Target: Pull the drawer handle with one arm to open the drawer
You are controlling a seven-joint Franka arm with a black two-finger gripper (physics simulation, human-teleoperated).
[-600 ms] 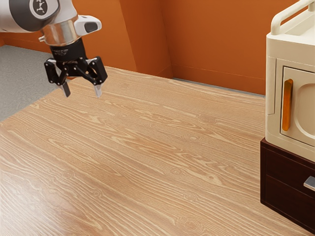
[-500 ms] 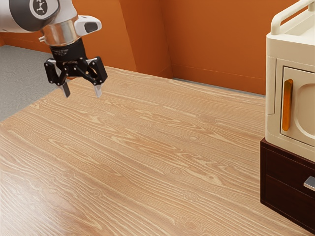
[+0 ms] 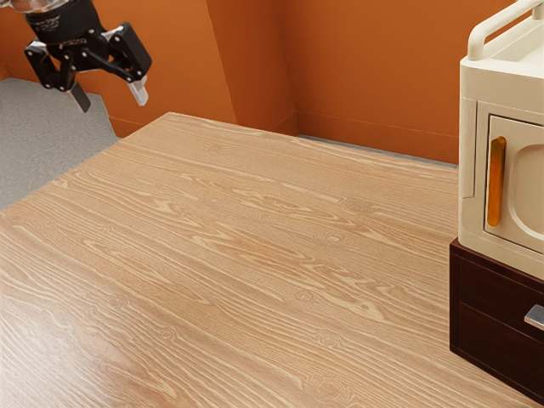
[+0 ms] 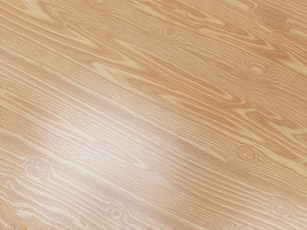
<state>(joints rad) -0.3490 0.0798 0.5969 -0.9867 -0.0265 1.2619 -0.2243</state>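
Black, with its 2 fingers [image 3: 138, 91] spread apart, the pincer [image 3: 110, 93] hangs in the air at the exterior view's upper left. It leans at a slant, its fingertips pointing down and toward the exterior view's right, and part of the pale arm [image 3: 34, 4] runs in above it.

The task's silver drawer handle [image 3: 535, 317] sits at the exterior view's right edge, partly cut off there, on the front of a dark brown drawer unit [image 3: 493, 295]. The pincer is well apart from it. As far as the front can be seen, it lies flush with the unit. A seam slants across the dark face below the handle.

On top of the brown unit, touching it, stands a cream cabinet [image 3: 500, 85]. Its door [image 3: 514, 236] is closed and carries an upright orange handle [image 3: 496, 180], just beside a rounded recess [image 3: 531, 195]. A rounded cream rail [image 3: 510, 22] rises along the cabinet's top.

Pale wood grain runs slantwise over the tabletop [image 3: 255, 255], which spreads between the pincer's side and the 2 stacked units. Beyond it are orange walls [image 3: 365, 68], and grey floor [image 3: 42, 127] lies at the exterior view's left. In the wrist view, the tabletop has several round knots [image 4: 256, 70] and a whitish patch of glare [image 4: 110, 148].
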